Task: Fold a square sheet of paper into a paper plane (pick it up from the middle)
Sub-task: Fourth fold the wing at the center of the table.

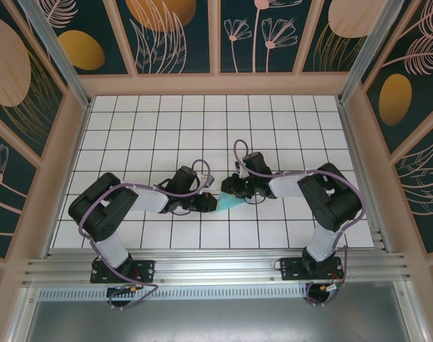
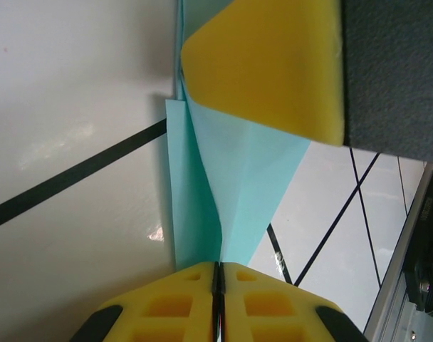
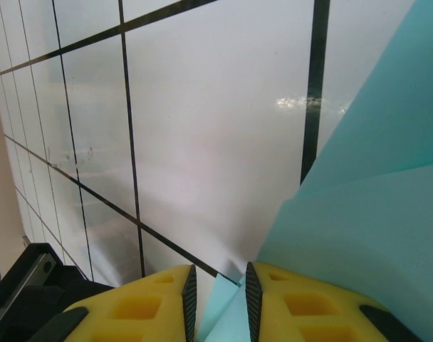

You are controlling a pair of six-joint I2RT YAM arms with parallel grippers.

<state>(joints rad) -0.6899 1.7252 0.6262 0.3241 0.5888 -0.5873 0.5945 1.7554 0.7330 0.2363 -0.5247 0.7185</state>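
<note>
Left fingers (image 2: 167, 310): yellow pads clenched flat together, no gap visible. The edge of the sheet of paper (image 2: 238, 185) runs straight into the seam, so they are grasping the paper at 1 end. From that pinch the turquoise paper fans out in 2 visible layers, a narrow strip and a wider triangular flap, with a crease rising between them.

Right fingers (image 3: 302, 317): pads stand a little apart, with folded turquoise layers in the gap lying against 1 pad. Cannot tell whether they clamp the paper or merely straddle it. In the left wrist view, 1 yellow right finger lies over the far end of the paper, opposite the left pinch.

Position: from above, the paper is a small turquoise wedge between the 2 wrists, over the near-middle tiles of the table (image 1: 273, 128). Cannot tell whether it touches the surface. Both arms bend inward, tips facing each other across it.

Step (judgement): well into the folding. The sheet reads as a layered, pointed shape rather than a flat square, but it is not yet a finished dart. This is likely a crease being set or a flap being turned along the centre line.

Next move (judgement): 1 end must be anchored firmly while the other fingers carry a flap over and press along the crease. The paper is thin, so pulling the 2 ends apart risks a tear or slip, and a loose right hold would let the fold spring open.
</note>
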